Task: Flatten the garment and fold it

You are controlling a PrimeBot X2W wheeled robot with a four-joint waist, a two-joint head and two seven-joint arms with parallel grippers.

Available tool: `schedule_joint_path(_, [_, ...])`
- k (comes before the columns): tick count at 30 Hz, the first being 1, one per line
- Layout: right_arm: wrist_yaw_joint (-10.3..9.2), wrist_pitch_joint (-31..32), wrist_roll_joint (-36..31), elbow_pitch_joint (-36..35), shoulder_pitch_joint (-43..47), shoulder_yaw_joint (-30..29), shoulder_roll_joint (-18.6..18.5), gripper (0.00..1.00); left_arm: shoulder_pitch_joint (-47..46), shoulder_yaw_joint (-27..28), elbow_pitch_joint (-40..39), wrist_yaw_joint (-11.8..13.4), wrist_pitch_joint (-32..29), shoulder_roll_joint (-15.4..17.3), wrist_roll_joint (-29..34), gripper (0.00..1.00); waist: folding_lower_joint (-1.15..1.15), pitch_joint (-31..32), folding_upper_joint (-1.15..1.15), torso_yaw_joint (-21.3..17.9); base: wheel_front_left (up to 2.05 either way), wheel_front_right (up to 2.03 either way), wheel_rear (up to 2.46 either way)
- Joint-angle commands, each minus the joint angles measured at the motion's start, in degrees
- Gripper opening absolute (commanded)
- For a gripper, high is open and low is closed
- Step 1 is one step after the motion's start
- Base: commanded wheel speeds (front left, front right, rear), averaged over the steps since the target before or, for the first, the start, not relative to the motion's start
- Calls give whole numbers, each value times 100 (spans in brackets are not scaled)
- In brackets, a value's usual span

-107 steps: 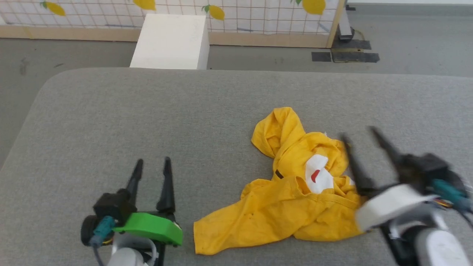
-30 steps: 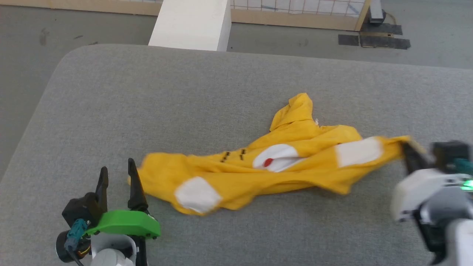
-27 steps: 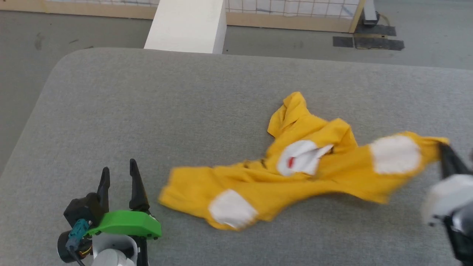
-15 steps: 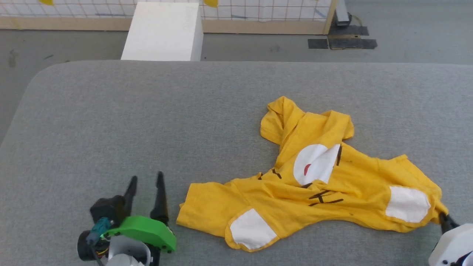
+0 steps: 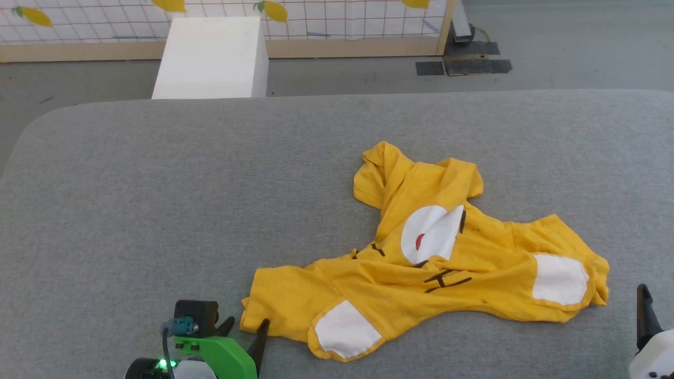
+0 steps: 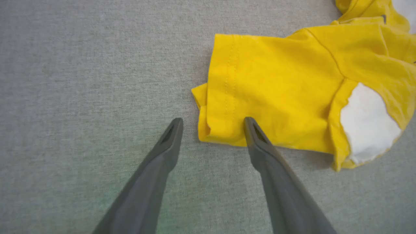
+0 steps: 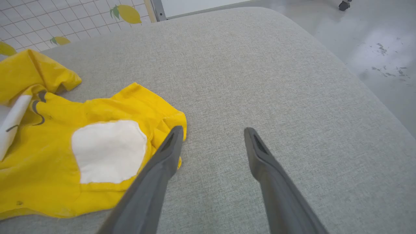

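The mustard-yellow garment [image 5: 389, 273] lies crumpled and stretched sideways on the grey table, with white patches, a red dot and black stripes showing. My left gripper [image 5: 246, 329] is open at its near left corner. In the left wrist view that corner of the garment [image 6: 276, 81] sits between the fingertips of the left gripper [image 6: 213, 121], and I cannot tell whether they touch it. My right gripper [image 7: 213, 129] is open and empty, just right of the garment [image 7: 32, 162]. One of its fingers [image 5: 643, 316] pokes up at the lower right.
The grey padded table [image 5: 158, 184] has wide bare room to the left and behind the cloth. Its rounded right edge [image 7: 357, 81] drops to a glossy floor. Beyond the far edge stand a white box [image 5: 210, 58] and a lattice screen [image 5: 342, 21] with lemon prints.
My right gripper dragged the garment out to the right, laid it down, then opened and let go. My left gripper came up to the garment's left corner. The head camera shifted.
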State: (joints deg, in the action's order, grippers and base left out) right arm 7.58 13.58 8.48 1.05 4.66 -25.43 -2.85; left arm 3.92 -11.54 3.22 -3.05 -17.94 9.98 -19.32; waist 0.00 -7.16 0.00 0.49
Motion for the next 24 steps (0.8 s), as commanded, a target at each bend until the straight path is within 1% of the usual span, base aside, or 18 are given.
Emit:
schedule_joint_path(1, [-9,-75,-14,-37,36,17,-3,100,92,3,-79,-12,-91,43,-37,100,0,-3,0,-71,0,0,0])
schedule_joint_path(5, [-9,-114,11,-58,14,137,-3,100,109,-11,-96,93,-351,15,-91,100,0,-15,0,-181,0,0,0])
schedule_joint_path(11, [-9,-107,32,-46,1,421,-3,100,38,-22,162,310,-791,-48,-144,100,0,-36,0,-300,0,0,0])
schedule_joint_path(12, [-9,-114,14,-55,1,494,-3,100,29,-50,204,308,-875,-39,-148,96,0,-43,0,-311,0,0,0])
schedule_joint_path(13, [-9,-125,-4,-66,0,556,-3,100,20,-59,221,307,-902,-34,-154,42,0,-49,0,-319,0,0,0])
schedule_joint_path(14, [-9,-147,-35,-80,-10,618,-3,100,6,-37,218,321,-859,-46,-170,11,0,-53,0,-323,0,0,0])
schedule_joint_path(15, [-9,-171,-62,-94,-21,666,-3,100,-1,-14,217,336,-808,-59,-183,0,0,-54,0,-323,0,0,0])
schedule_joint_path(18, [-9,-299,-220,-148,-102,771,-3,100,2,155,185,459,-573,-89,-232,0,0,-54,0,-294,0,0,0])
schedule_joint_path(19, [-9,-361,-330,-124,-174,771,-3,100,23,307,161,554,-389,-68,-247,0,0,-43,0,-247,0,0,0])
schedule_joint_path(21, [-9,-420,-397,-47,-278,687,-3,100,43,461,132,634,-215,-28,-263,0,0,-30,0,-179,0,0,0])
schedule_joint_path(24, [-9,-278,-446,215,-418,561,-3,100,63,653,89,714,-32,48,-289,0,0,-25,0,-76,0,0,0])
